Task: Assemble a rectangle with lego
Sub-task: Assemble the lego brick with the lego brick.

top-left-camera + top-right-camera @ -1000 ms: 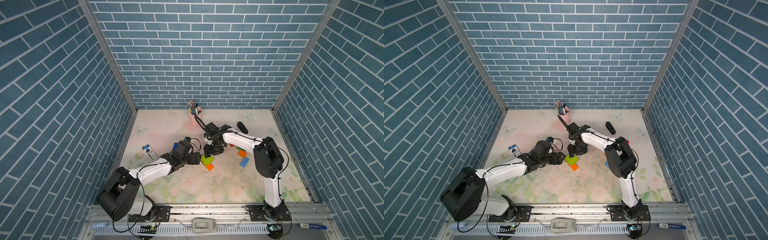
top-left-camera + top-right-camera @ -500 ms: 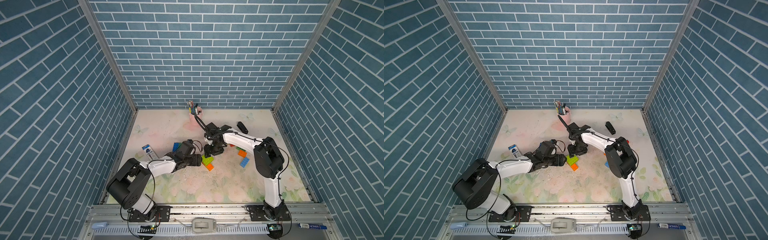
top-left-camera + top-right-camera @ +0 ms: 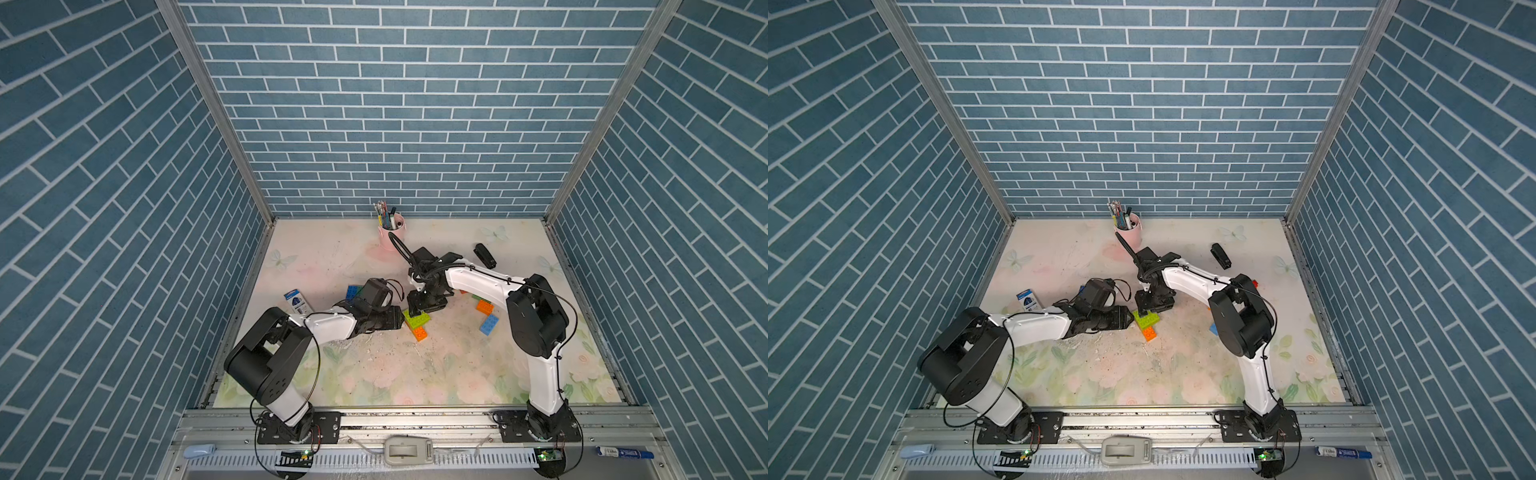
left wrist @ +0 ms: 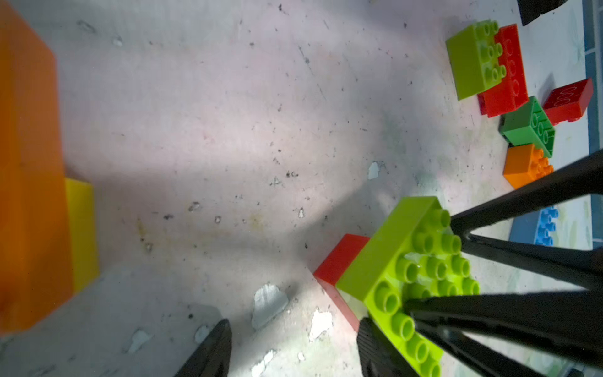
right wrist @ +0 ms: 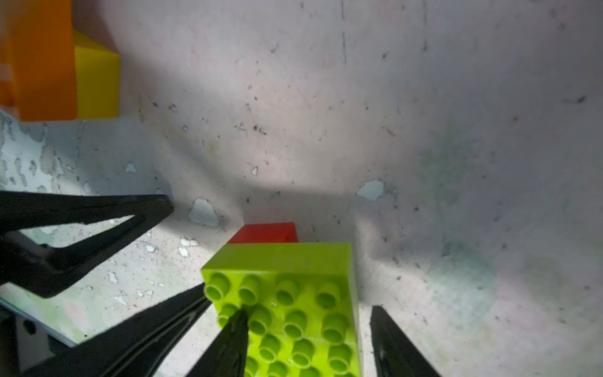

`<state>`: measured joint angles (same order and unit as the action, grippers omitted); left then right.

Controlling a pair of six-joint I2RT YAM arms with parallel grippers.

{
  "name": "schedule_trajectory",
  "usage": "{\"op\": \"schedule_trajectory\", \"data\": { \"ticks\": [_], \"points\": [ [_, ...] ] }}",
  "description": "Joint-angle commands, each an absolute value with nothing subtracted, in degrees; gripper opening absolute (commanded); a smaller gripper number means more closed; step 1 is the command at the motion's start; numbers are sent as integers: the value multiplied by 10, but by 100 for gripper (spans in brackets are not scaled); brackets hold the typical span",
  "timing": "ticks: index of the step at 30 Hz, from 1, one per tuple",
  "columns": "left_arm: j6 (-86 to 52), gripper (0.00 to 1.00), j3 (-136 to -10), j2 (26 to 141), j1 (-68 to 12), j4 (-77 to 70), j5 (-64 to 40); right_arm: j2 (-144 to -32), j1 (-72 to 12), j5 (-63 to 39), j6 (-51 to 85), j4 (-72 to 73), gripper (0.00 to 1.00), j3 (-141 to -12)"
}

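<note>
Crowded mid-table point(image 3: 374, 365)! The left gripper point(image 4: 293, 326) and right gripper point(image 5: 308, 310) both work one lime brick point(image 5: 293, 261), and that's the danger. One left finger touches its corner, so a squeeze or sideways nudge could skew it off the red brick point(image 5: 266, 232) underneath, or knock finger against finger. The right jaws are spread astride the lime brick, one finger over its studs, the other just clear. The left jaws are spread too, with bare table between them and the brick beside one finger, not inside.
</note>
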<state>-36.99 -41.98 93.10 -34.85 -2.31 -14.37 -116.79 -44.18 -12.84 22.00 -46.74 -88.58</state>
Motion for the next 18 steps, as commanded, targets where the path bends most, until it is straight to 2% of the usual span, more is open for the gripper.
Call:
{"op": "schedule_trajectory", "data": {
  "ticks": [1, 8, 14, 18],
  "points": [
    [-391, 60, -388, 970, -338, 42, -158, -1216, -454, -107, 230, -496, 60, -846],
    [-355, 65, -421, 919, -353, 71, -158, -1197, -443, -97, 217, -509, 61, -875],
    [-320, 72, -422, 819, -364, 86, -141, -1141, -418, -103, 192, -544, 73, -931],
    [-292, 76, -425, 769, -364, 120, -113, -1100, -404, -104, 196, -555, 75, -934]
  ]
}}
